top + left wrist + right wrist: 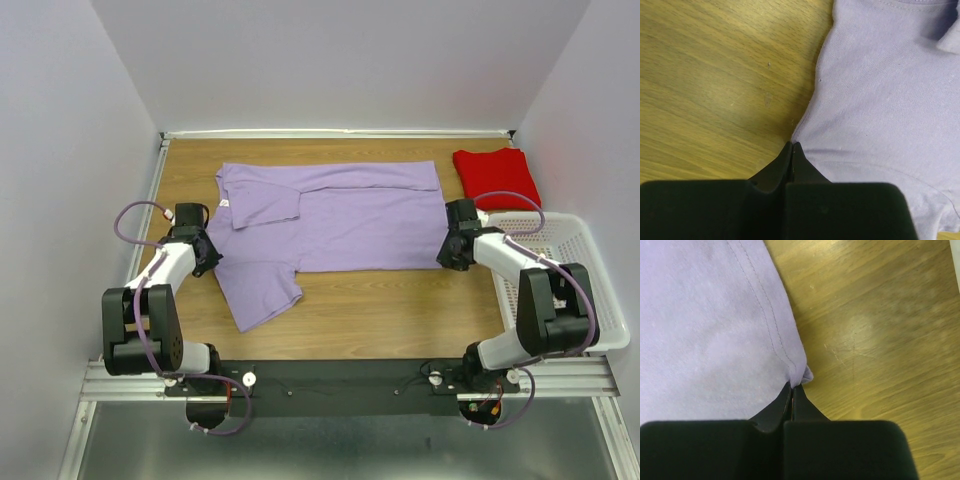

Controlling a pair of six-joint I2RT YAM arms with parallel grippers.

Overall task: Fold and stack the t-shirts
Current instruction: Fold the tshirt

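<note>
**A:** Top view first. Where's the cloth?

**B:** The lavender t-shirt [340, 225] is spread flat over the far half of the tabletop [400, 310]. Its collar is toward the left edge and its hem toward the right edge. One sleeve points at the near edge; the other is folded onto the body. The red t-shirt [495, 175] lies folded in the far right corner, just beside the far rim of a white basket [590, 260] at the right edge.

**A:** And the arms?

**B:** The left gripper [207, 262] is at the shirt's collar-end edge, where the near sleeve begins. The right gripper [447, 258] is at the near hem corner. Both are well apart from the red one.

**A:** Left wrist view?

**B:** Jaws together, tips right on the cloth edge, where the outline juts out to a point. Creases run toward the tips. It's probably pinching the fabric, though the tips hide the bite itself. There's bare wood to the left.

**A:** Right wrist view?

**B:** Jaws closed on the stitched hem corner, with a small nub of lavender bulging beside the tips. The shirt fills the upper left and the wood is on the right.
</note>
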